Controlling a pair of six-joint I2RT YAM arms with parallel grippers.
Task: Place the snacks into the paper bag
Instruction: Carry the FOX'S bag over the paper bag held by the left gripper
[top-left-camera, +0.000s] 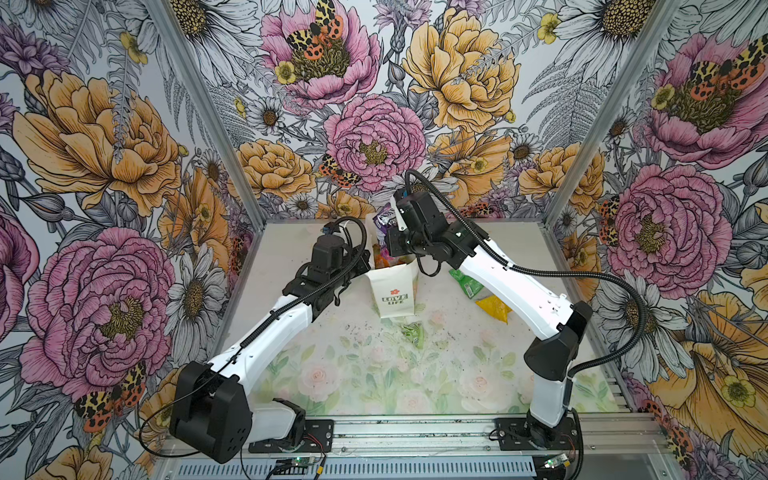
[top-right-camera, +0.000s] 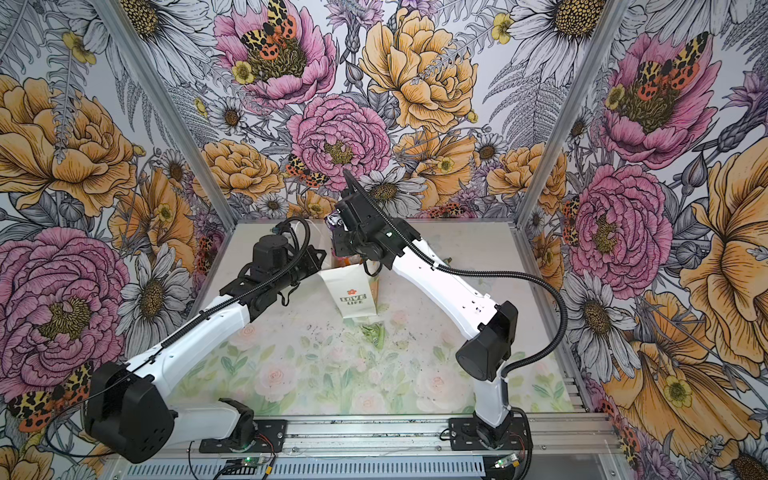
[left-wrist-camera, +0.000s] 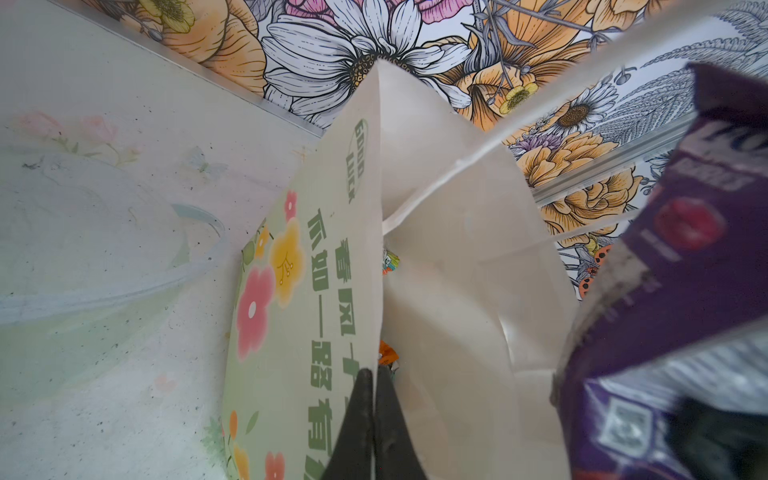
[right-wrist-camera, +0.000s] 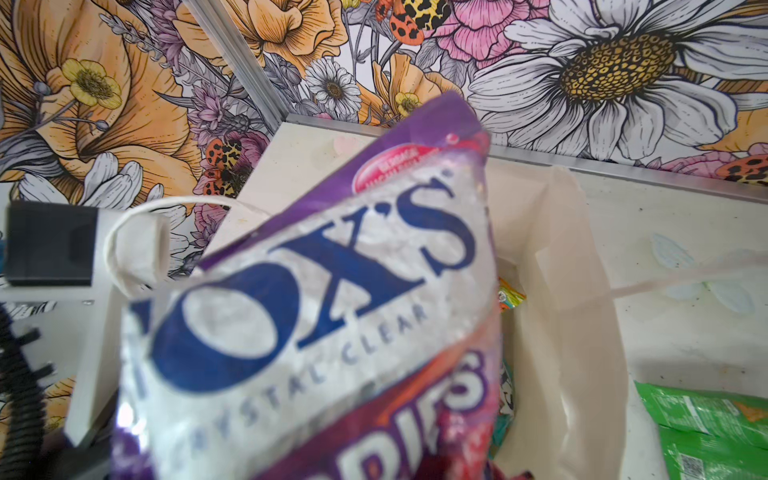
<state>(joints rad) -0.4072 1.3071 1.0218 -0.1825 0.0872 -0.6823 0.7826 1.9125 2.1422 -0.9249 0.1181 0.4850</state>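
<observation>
**Purple packet held over the bag's open mouth**

The table (top-left-camera: 457, 374) is bare across its near half, leaving wide room between the 2 arm bases. The paper bag (top-left-camera: 395, 291) stands upright at the far middle, its narrow "LOVE LIFE" side facing near and its mouth open, with orange wrappers showing inside. The left gripper (left-wrist-camera: 375, 374) is pinched tight on the top rim of the bag's left wide wall. The right gripper (top-left-camera: 392, 226) is clamped on the purple FOX'S packet (right-wrist-camera: 316, 324), which hangs tilted above the bag's far rim. 3 snacks lie on the table. The green packet (top-left-camera: 467, 282) and the yellow packet (top-left-camera: 494, 309) lie right of the bag, beside the right forearm. The small pale green packet (top-left-camera: 413, 332) lies just near of the bag's base.
</observation>
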